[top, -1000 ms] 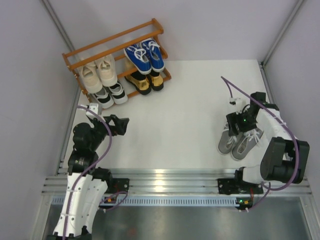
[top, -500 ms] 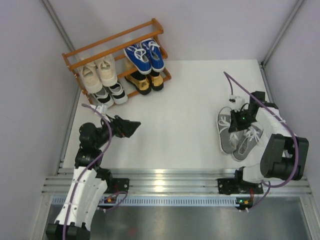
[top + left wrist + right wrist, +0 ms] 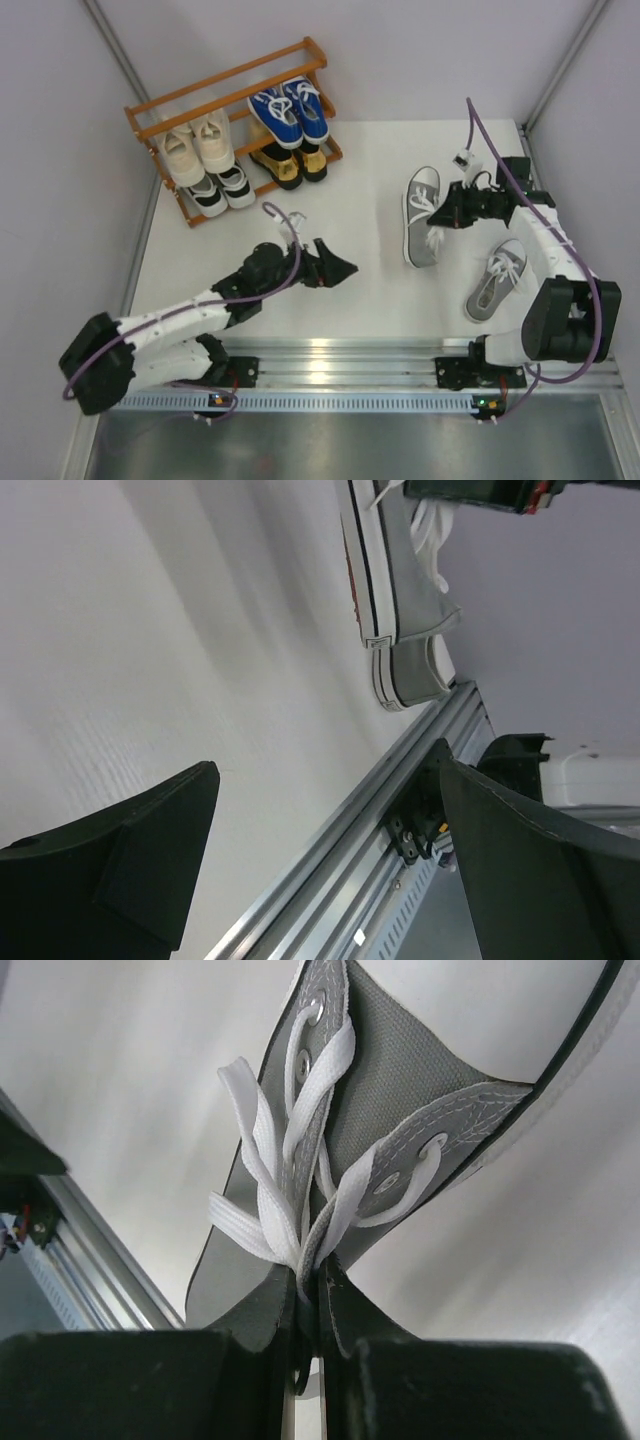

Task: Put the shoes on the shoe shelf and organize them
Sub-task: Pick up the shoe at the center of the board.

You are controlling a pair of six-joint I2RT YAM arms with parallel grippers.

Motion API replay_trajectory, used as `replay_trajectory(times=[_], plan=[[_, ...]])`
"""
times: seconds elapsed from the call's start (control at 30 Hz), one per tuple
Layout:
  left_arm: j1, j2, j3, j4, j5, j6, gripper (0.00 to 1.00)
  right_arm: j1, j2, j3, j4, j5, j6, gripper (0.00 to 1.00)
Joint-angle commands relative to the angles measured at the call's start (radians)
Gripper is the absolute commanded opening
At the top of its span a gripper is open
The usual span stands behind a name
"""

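Across my white surface (image 3: 330, 190), the shelf (image 3: 220, 82) already carries four pairs: beige lace-ups (image 3: 198, 145), blue sneakers (image 3: 290, 112), black-and-white sneakers (image 3: 222, 188) and gold loafers (image 3: 288, 165). Only the grey pair is left. My right claw (image 3: 452, 210) pinches one grey sneaker (image 3: 420, 215) by its tongue and laces. Its mate (image 3: 493, 282) lies nearby. My left claw (image 3: 335, 268) gapes with nothing in it.

The rack (image 3: 220, 77) is orange-brown wood. On it sit blue sneakers (image 3: 290, 112) with white laces and soles, shiny gold loafers (image 3: 287, 165), beige lace-ups (image 3: 195, 145) and black-and-white sneakers (image 3: 222, 187). The grey sneaker (image 3: 420, 212) has white laces, silver eyelets and a white sole edged with a thin black line — plus a small red mark on its side. The second grey sneaker (image 3: 497, 280) has the same grey and white. The table (image 3: 340, 200) is white, the walls (image 3: 420, 50) pale lilac.
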Motion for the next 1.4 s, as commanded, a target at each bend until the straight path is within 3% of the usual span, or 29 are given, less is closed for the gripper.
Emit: replay_trajectory(times=[0.0, 0.13, 0.3, 0.5, 0.67, 0.83, 0.93, 1.13, 1.37], plan=[[-0.136, 0.206, 0.132, 0.195, -0.231, -0.014, 0.98, 0.067, -0.020, 0.048, 0.221, -0.158, 0.152, 0.00], [-0.207, 0.450, 0.227, 0.318, -0.268, -0.049, 0.98, 0.073, -0.033, -0.006, 0.384, -0.221, 0.295, 0.00], [-0.278, 0.563, 0.304, 0.380, -0.337, -0.046, 0.98, 0.116, -0.049, -0.083, 0.499, -0.250, 0.372, 0.00], [-0.347, 0.645, 0.333, 0.427, -0.518, 0.018, 0.97, 0.122, -0.084, -0.161, 0.626, -0.268, 0.448, 0.00], [-0.359, 0.707, 0.324, 0.527, -0.592, 0.023, 0.84, 0.121, -0.095, -0.193, 0.715, -0.294, 0.522, 0.00], [-0.359, 0.721, 0.327, 0.587, -0.635, 0.047, 0.63, 0.121, -0.112, -0.213, 0.732, -0.304, 0.530, 0.00], [-0.359, 0.707, 0.321, 0.616, -0.656, 0.098, 0.60, 0.119, -0.115, -0.224, 0.738, -0.307, 0.528, 0.00], [-0.361, 0.656, 0.282, 0.671, -0.664, 0.164, 0.66, 0.121, -0.113, -0.232, 0.735, -0.305, 0.513, 0.00], [-0.359, 0.629, 0.238, 0.714, -0.675, 0.121, 0.81, 0.121, -0.106, -0.230, 0.737, -0.311, 0.507, 0.00]])
